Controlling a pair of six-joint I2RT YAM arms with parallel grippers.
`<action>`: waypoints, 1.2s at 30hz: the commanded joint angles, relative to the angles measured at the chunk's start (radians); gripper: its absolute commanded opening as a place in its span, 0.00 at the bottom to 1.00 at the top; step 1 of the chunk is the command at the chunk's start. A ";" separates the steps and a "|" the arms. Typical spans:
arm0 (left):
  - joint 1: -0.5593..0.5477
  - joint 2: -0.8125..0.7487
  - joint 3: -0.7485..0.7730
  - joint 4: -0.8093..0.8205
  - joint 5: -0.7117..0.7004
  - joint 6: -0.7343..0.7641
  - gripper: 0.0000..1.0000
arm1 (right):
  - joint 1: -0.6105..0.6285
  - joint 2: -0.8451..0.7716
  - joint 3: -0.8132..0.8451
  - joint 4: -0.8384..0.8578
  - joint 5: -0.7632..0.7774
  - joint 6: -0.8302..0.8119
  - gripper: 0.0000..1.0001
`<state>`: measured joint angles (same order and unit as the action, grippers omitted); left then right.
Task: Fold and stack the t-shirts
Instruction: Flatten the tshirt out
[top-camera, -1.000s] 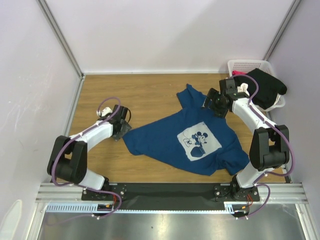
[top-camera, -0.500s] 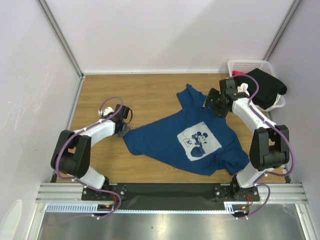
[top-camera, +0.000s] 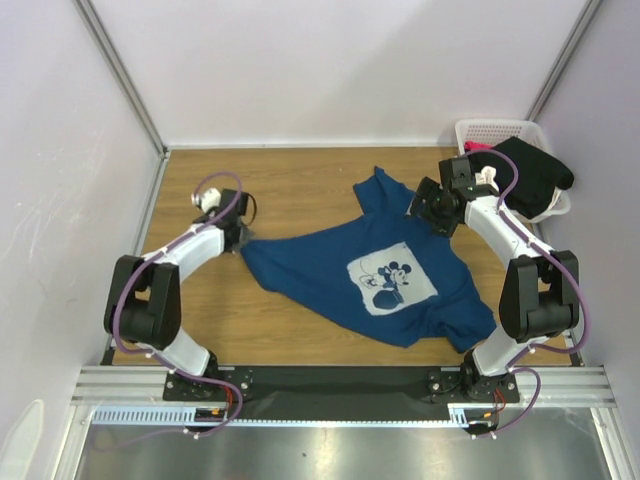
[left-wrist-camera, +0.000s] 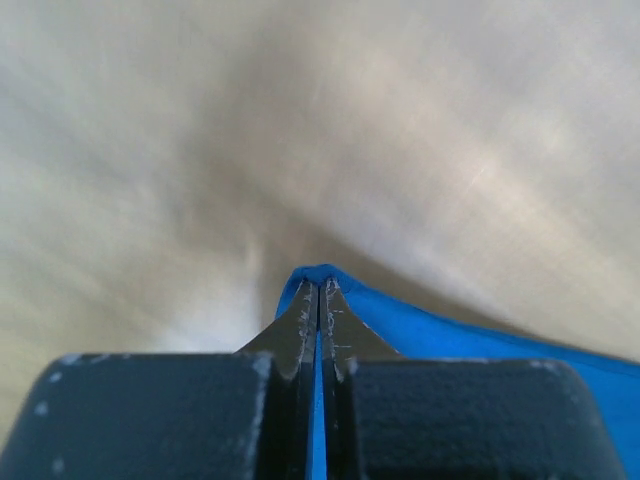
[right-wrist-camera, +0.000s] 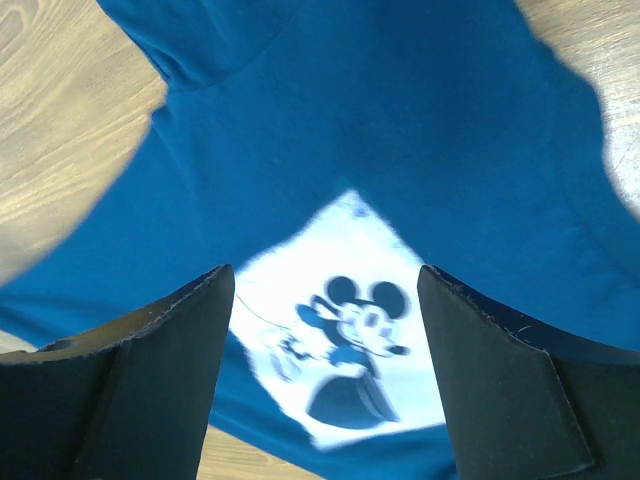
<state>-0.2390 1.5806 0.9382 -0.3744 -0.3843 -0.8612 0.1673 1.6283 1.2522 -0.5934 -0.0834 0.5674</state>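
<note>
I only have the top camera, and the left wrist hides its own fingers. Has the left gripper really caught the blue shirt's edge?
Observer: Yes. In the left wrist view the left gripper is shut, with a fold of the blue t-shirt pinched between its fingers.
Operator: And the right gripper, is it holding anything?
Observer: No. Its wrist view shows the right gripper open and empty, with the mouse print showing between its fingers.

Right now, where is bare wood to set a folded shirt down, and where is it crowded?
Bare: table back-left, between the back wall and the blue t-shirt; also front-left, beside the left arm. Crowded: back-right, where basket, black t-shirt and right gripper cluster.
</note>
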 joint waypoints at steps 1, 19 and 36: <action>0.081 0.001 0.106 0.161 0.005 0.192 0.00 | -0.005 -0.031 0.015 0.018 0.022 -0.003 0.80; 0.175 0.513 0.858 -0.100 0.233 0.426 0.33 | 0.015 0.169 0.098 0.132 0.024 -0.012 0.79; 0.190 0.010 0.181 -0.068 0.347 0.245 0.86 | 0.014 0.039 -0.100 0.113 -0.026 0.045 0.70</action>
<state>-0.0555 1.6241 1.2690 -0.5072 -0.1490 -0.5163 0.1802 1.7489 1.1576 -0.4892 -0.0937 0.5980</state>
